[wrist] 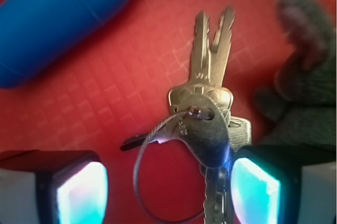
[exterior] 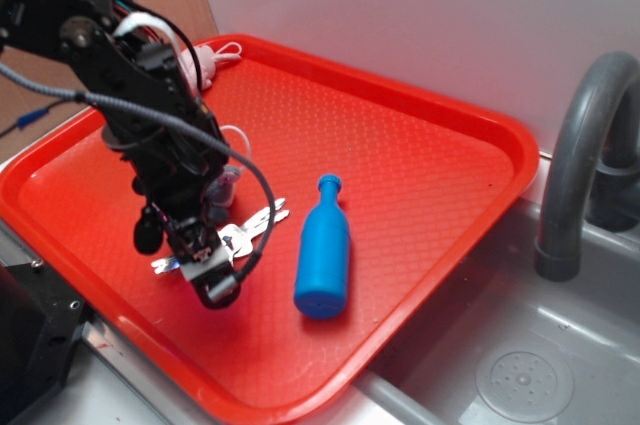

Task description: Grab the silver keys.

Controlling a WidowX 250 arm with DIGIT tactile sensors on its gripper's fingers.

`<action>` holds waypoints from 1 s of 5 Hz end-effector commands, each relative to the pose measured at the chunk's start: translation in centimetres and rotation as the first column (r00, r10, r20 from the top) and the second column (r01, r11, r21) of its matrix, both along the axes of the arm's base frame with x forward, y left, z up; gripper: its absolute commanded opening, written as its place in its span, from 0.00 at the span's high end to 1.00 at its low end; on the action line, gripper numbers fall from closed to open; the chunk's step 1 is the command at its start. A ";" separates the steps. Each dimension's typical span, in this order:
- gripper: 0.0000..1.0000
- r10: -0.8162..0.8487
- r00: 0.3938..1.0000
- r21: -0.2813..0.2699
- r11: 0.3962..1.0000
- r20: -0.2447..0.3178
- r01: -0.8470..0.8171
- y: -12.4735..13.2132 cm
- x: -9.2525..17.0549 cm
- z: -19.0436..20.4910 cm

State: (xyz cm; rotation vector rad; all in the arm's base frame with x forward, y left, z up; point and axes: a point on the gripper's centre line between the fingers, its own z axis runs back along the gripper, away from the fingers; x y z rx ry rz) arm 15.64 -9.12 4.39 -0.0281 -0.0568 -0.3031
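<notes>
The claw (wrist: 168,182) is released: in the wrist view its two pads (wrist: 81,192) stand apart at the lower edge of the frame, with nothing gripped. The silver keys (wrist: 208,108) lie flat on the red tray (exterior: 420,145), between the pads but off-centre toward the lower-right pad. The long axis of the bunch runs bottom to top of the frame, across the closing line. Beyond lie the blue bottle (wrist: 58,18), upper left, and the grey plush toy (wrist: 303,71), upper right.

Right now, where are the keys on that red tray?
In the exterior view the keys lie near the tray's front left, just left of the blue bottle; the wrist view shows them between the open jaws.
</notes>
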 end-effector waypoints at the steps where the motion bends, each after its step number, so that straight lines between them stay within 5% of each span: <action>1: 0.00 -0.018 0.999 0.008 1.000 0.030 0.018 0.0 -0.4 -0.9; 3: 0.01 -0.023 0.999 0.012 1.000 0.042 0.022 -0.1 -0.7 -1.8; 4: 1.00 -0.017 0.999 0.000 1.000 0.037 0.017 -0.3 -0.7 -1.5; 5: 1.00 -0.018 0.999 -0.005 1.000 0.036 0.018 -0.6 -0.3 -0.9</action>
